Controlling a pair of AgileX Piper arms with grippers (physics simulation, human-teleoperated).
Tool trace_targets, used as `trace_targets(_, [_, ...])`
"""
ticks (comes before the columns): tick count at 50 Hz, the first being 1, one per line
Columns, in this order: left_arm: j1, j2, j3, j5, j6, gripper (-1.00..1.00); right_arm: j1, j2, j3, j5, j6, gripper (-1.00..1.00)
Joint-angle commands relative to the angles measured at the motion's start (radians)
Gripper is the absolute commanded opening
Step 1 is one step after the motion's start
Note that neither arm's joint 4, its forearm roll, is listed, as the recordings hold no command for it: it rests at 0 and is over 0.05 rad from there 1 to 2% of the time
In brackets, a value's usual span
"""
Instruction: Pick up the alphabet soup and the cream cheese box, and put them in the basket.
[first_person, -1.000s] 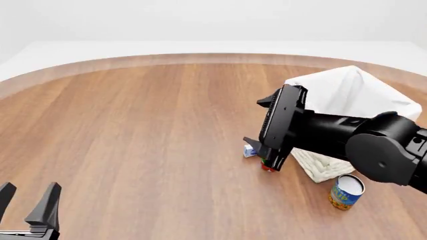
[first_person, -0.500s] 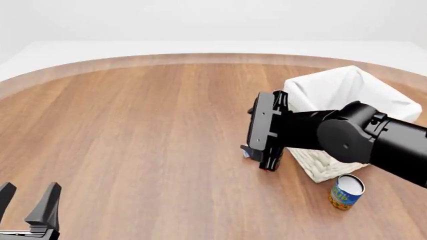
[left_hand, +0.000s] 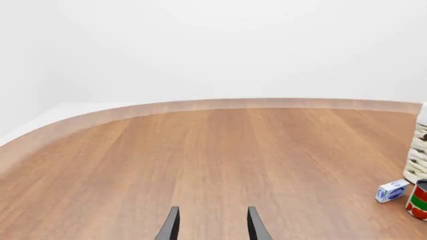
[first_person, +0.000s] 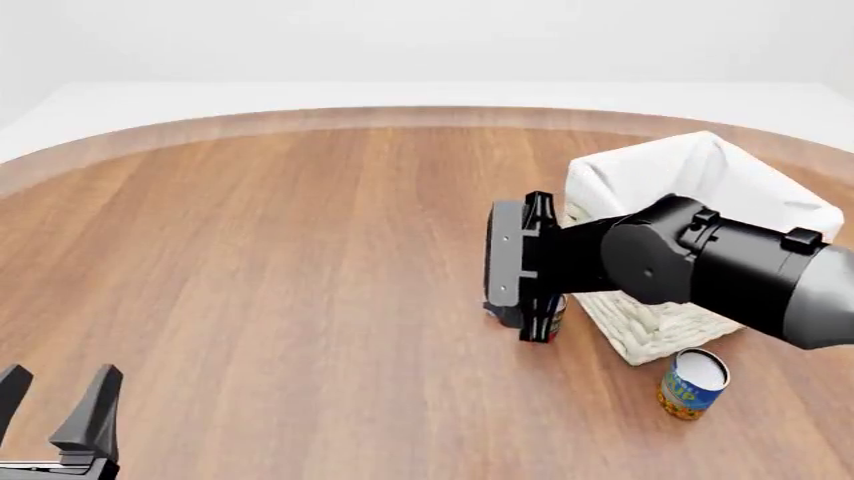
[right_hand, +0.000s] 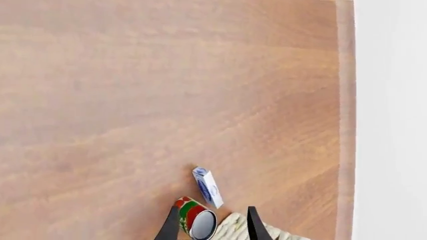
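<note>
Two grippers, both with fingers apart and holding nothing. My right gripper (right_hand: 209, 227) hung over the red-and-green can (right_hand: 195, 218), just beside the cream cheese box (right_hand: 207, 187) (basket (first_person: 694, 190) close by on the surface (first_person: 267, 250)). Alphabet soup (first_person: 693, 382) stood at the basket's near corner. My left gripper (first_person: 54, 405) sat well apart.

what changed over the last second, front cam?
The right gripper swung left and down beside the basket, now low over the red-and-green can, jaws open, nothing taken. It now hides the cream cheese box in the front view. Left gripper, alphabet soup and basket stayed put.
</note>
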Motion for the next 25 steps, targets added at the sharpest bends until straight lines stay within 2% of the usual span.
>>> trace_targets(1, [0.0, 0.0, 0.0, 0.0, 0.0, 1.0, -0.006, 0.041, -0.017, 0.028, -0.041, 1.0])
trace_targets(12, [0.0, 0.0, 0.0, 0.0, 0.0, 1.0, -0.036, 0.085, -0.032, 0.032, -0.101, 1.0])
trace_targets(25, [0.0, 0.0, 0.0, 0.0, 0.0, 1.0, -0.034, 0.142, -0.092, 0.049, -0.113, 1.0])
